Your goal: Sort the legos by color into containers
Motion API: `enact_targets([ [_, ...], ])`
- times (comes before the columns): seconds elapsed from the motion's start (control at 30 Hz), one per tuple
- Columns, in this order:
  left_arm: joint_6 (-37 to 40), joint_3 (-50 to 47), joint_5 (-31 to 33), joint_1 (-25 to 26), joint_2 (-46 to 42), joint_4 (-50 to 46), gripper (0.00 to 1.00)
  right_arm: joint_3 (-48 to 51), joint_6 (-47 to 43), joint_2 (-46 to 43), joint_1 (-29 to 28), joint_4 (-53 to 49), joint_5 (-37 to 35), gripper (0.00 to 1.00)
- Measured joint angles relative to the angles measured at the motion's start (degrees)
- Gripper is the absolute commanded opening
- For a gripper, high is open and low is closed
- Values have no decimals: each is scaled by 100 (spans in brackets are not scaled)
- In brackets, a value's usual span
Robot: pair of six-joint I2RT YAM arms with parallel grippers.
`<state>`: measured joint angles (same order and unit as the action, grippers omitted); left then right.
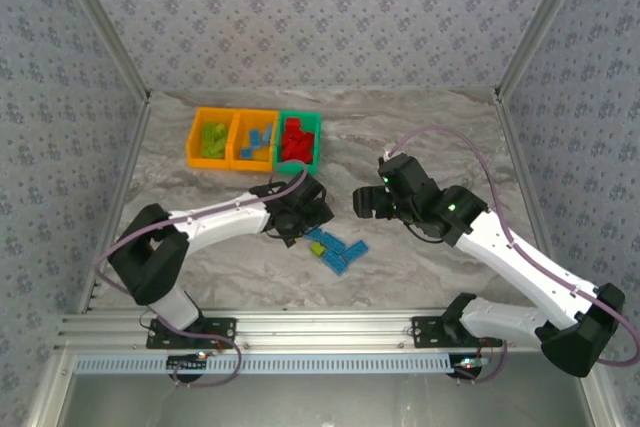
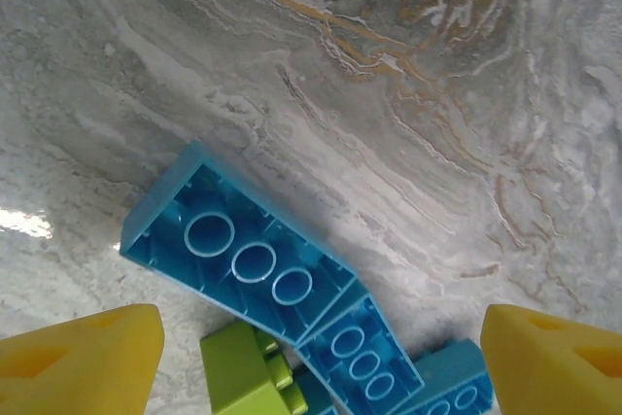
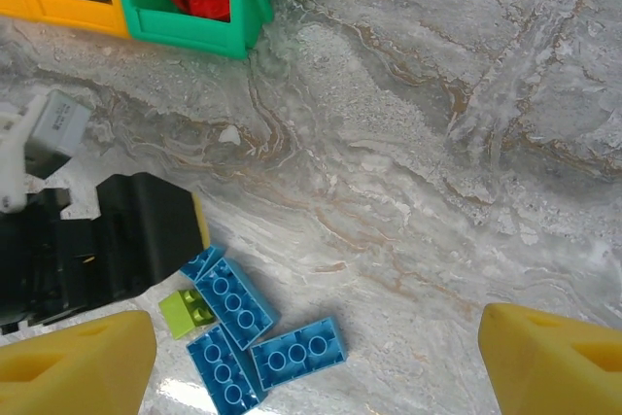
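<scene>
Several light blue legos (image 1: pixel 345 250) and one lime green lego (image 1: pixel 318 248) lie in a small pile on the marble table. My left gripper (image 1: pixel 308 225) hovers just above the pile's left edge, open. Its yellow fingers (image 2: pixel 83 362) stand wide on either side of upturned blue legos (image 2: pixel 253 264) and the lime lego (image 2: pixel 241 371), touching none. My right gripper (image 1: pixel 365 202) is open over bare table to the right of the pile, with its fingers (image 3: pixel 554 357) wide apart. The containers stand at the back: an orange bin (image 1: pixel 194 139) with green legos, an orange bin (image 1: pixel 236 140) with blue ones, and a green bin (image 1: pixel 316 140) with red ones.
In the right wrist view the left gripper's black body (image 3: pixel 126 240) sits against the pile (image 3: pixel 238 303), with the green bin (image 3: pixel 194 31) of red legos and the orange bin (image 3: pixel 68 12) at the far left. Metal frame rails and patterned walls enclose the table.
</scene>
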<state>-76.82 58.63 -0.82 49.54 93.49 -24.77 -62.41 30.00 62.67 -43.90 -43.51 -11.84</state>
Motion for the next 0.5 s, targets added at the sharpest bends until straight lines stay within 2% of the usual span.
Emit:
enact_targets([
  [0.3, -177, 426, 22, -2, 688, -496, 84, 2, 66, -2, 0, -4, -87, 89],
  [0.4, -188, 505, 35, -11, 879, -595, 76, 2, 90, -2, 0, -4, -90, 89],
  [0.5, -133, 647, 118, -31, 1005, -822, 62, 2, 120, -13, 0, -9, -92, 89],
])
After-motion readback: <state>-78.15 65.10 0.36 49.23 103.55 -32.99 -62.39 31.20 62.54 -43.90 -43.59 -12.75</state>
